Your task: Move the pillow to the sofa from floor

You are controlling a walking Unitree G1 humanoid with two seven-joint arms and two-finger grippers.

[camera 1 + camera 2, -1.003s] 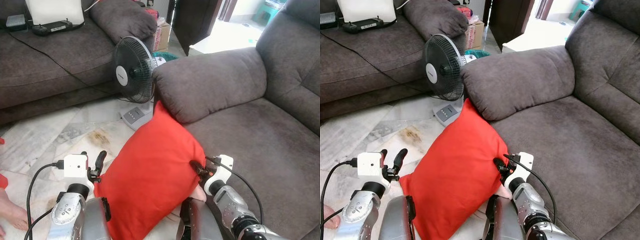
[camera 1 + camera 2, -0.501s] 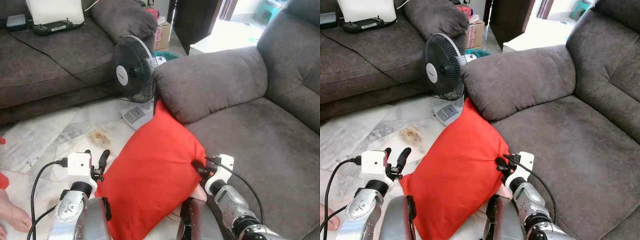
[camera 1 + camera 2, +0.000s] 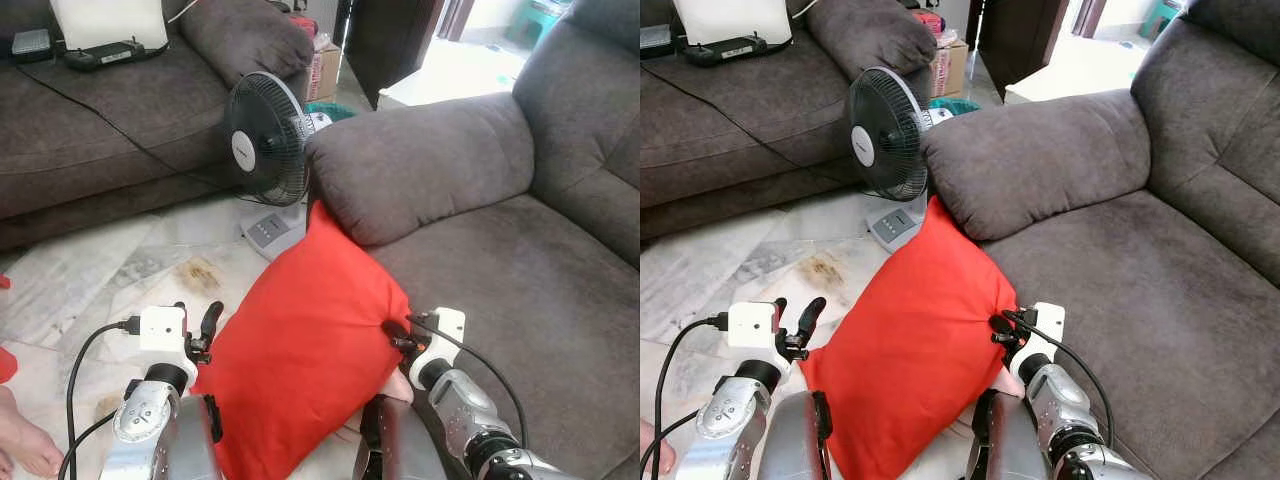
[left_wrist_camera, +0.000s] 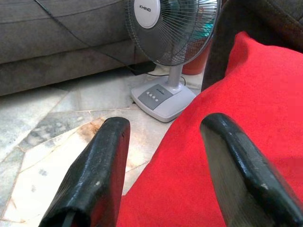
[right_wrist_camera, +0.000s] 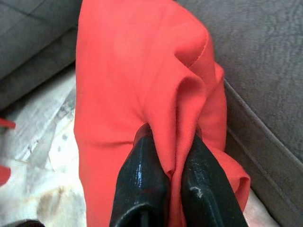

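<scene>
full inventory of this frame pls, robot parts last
Pillow: 1, red, held up between both arms, its top corner against the sofa arm.
Sofa: 1, grey-brown, at right.
Second sofa: 1, grey-brown, at rear left.
Fan: 1, black grille on a white base, on the floor between the sofas.
Tiled floor: pale marble with a brown stain.
Black device with cable: 1, on the second sofa.
Person's foot: 1, bare, at lower left edge.
Left pincer: open, at the pillow's left edge.
Right pincer: shut on a pillow fold.

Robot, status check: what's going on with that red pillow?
Right gripper pinching red fabric pillow. Left gripper open beside it. Black pedestal fan close ahead.
</scene>
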